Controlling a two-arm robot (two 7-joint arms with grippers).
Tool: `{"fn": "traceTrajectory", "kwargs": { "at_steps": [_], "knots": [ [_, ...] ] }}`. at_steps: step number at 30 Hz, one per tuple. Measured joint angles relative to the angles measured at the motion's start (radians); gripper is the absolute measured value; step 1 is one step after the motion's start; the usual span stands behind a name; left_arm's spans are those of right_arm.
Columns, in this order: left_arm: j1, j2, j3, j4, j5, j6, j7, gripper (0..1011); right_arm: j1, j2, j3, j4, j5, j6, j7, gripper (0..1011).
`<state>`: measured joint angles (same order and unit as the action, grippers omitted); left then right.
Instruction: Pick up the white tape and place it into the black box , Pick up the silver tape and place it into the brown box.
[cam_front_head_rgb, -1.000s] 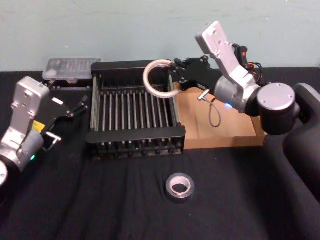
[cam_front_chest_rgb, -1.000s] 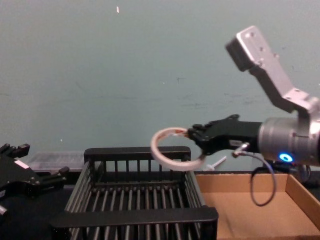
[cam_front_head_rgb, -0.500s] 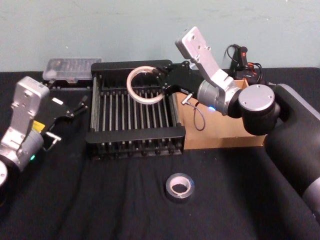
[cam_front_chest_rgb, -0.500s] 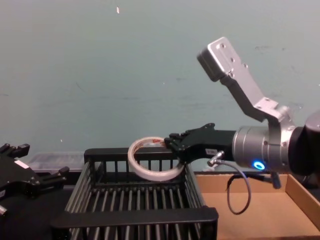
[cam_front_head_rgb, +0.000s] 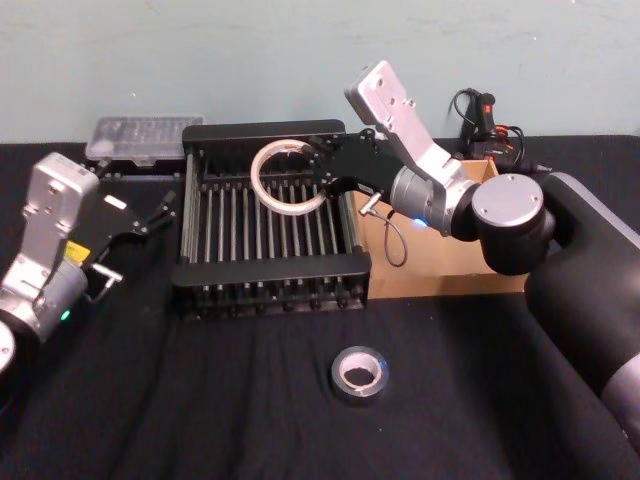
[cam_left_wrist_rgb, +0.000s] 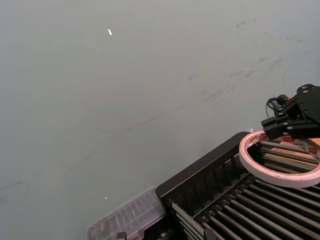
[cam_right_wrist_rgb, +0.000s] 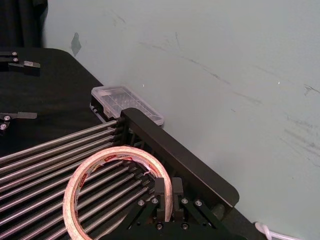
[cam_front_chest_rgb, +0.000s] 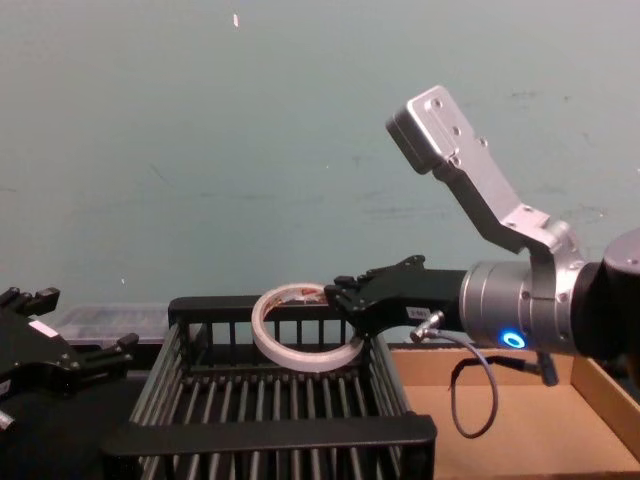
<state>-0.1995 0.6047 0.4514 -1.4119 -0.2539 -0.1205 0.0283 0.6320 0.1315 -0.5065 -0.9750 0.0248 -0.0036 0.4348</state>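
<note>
My right gripper has its fingers closed on the rim of the white tape, one finger inside the ring and one outside, as I see it in the right wrist view. The ring hangs tilted, held above the bars of the black box near its far right corner, touching nothing else that I can see. From the left wrist camera the tape sits over the box's far rim with the gripper on its far side.

Compared with a second ago, the arm has swung leftwards: the tape was then over the box's right wall, beside the brown box, and now it is well inside the black box's outline. Since half a second ago it has dropped a little lower toward the bars.

My left gripper is parked at the bench's left side, just beside the black box's left wall, with its fingers spread apart and holding nothing.

The silver tape lies flat on the black cloth near the bench's front edge, in front of the black box and well apart from it. The brown box sits against the black box's right wall, partly hidden by my right arm. A clear plastic case lies at the bench's far edge, behind the black box's far left corner. A loose cable loop hangs from my right wrist over the brown box.
</note>
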Motion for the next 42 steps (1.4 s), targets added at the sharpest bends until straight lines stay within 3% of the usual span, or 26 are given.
{"fn": "traceTrajectory", "kwargs": {
  "at_steps": [3, 10, 15, 21, 32, 42],
  "knots": [
    [0.000, 0.000, 0.000, 0.000, 0.000, 0.000, 0.000, 1001, 0.000, 0.000, 0.000, 0.000, 0.000, 0.000, 0.000, 93],
    [0.000, 0.000, 0.000, 0.000, 0.000, 0.000, 0.000, 1002, 0.000, 0.001, 0.001, -0.001, 0.002, 0.000, 0.000, 268],
    [0.000, 0.000, 0.000, 0.000, 0.000, 0.000, 0.000, 1001, 0.000, 0.001, 0.002, -0.002, 0.002, 0.001, 0.000, 465],
    [0.000, 0.000, 0.000, 0.000, 0.000, 0.000, 0.000, 1001, 0.000, 0.001, 0.002, -0.002, 0.003, 0.001, 0.000, 605],
    [0.000, 0.000, 0.000, 0.000, 0.000, 0.000, 0.000, 1001, 0.000, 0.001, 0.002, -0.002, 0.003, 0.002, 0.000, 968],
    [0.000, 0.000, 0.000, 0.000, 0.000, 0.000, 0.000, 1001, 0.000, 0.001, 0.002, -0.002, 0.003, 0.002, 0.000, 1002]
  ]
}}
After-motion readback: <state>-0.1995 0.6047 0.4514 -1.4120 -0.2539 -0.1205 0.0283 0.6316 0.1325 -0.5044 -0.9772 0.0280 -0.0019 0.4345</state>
